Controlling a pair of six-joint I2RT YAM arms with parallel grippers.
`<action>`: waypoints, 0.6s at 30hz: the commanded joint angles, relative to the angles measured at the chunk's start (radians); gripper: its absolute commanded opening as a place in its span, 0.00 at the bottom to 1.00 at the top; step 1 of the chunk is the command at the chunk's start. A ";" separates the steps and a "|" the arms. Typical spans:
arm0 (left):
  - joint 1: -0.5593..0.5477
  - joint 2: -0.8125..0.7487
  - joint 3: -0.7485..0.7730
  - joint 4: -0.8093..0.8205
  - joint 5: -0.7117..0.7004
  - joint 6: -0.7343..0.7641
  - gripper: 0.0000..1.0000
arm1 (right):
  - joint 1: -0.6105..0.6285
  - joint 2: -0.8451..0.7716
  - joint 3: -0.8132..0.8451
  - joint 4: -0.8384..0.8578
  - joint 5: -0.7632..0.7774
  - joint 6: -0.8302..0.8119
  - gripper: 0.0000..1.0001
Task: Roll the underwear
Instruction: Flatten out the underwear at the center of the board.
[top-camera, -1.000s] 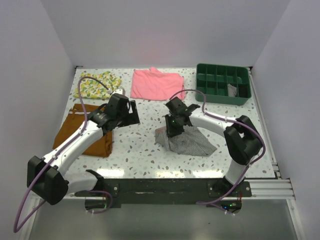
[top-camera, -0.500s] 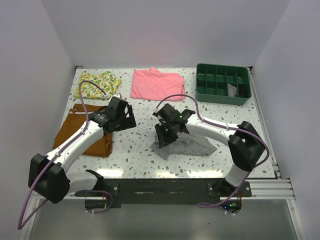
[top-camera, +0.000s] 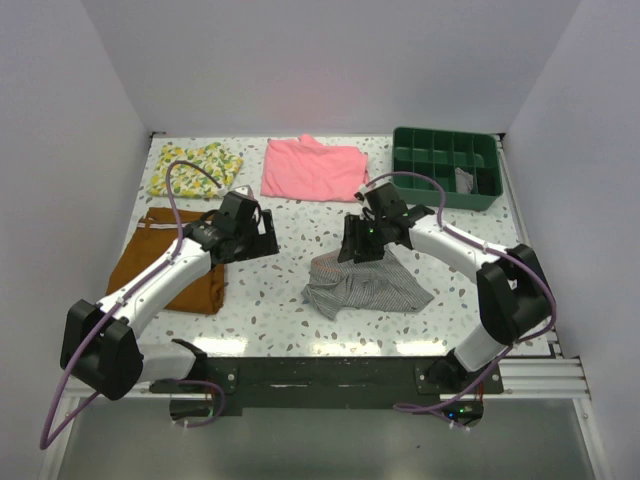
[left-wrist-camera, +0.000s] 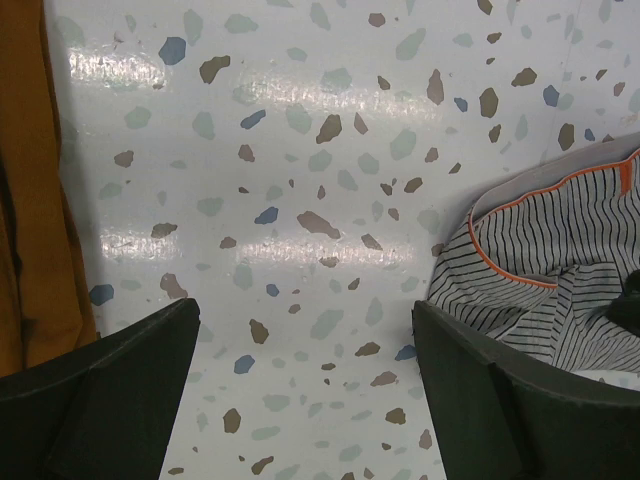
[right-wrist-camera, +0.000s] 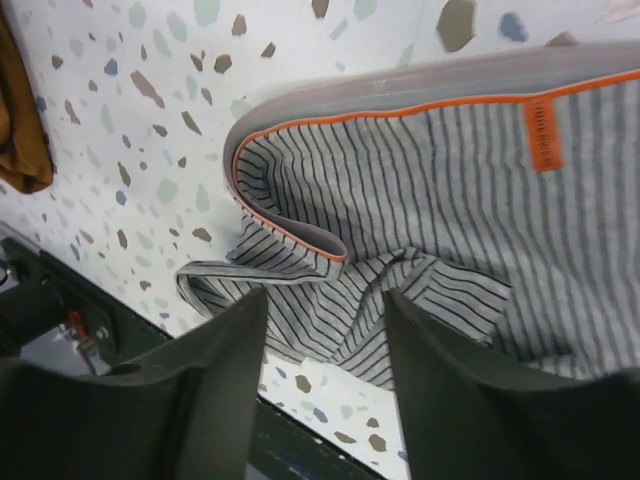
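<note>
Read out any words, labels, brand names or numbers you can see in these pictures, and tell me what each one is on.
Orange tag on the waistband of the underwear: it carries small dark print, too small and blurred to read.
Nothing else in any view shows a word, number or sign that can be read.

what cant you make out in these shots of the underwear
Top view: the right gripper covers part of the far edge of the grey-and-white striped knit underwear.
Left wrist view: the frame's right edge cuts the underwear off.
Right wrist view: the orange waistband tag is too blurred to read.
Top view: the pale item in the green compartment tray is too small to identify.
</note>
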 joint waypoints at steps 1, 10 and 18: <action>0.005 -0.006 -0.001 0.029 0.019 0.018 0.92 | 0.008 0.050 -0.026 0.129 -0.167 0.040 0.59; 0.005 -0.008 -0.004 0.021 0.024 0.016 0.92 | 0.003 0.118 -0.056 0.190 -0.201 0.078 0.60; 0.005 0.007 -0.009 0.026 0.029 0.010 0.92 | 0.003 0.144 -0.114 0.273 -0.253 0.126 0.57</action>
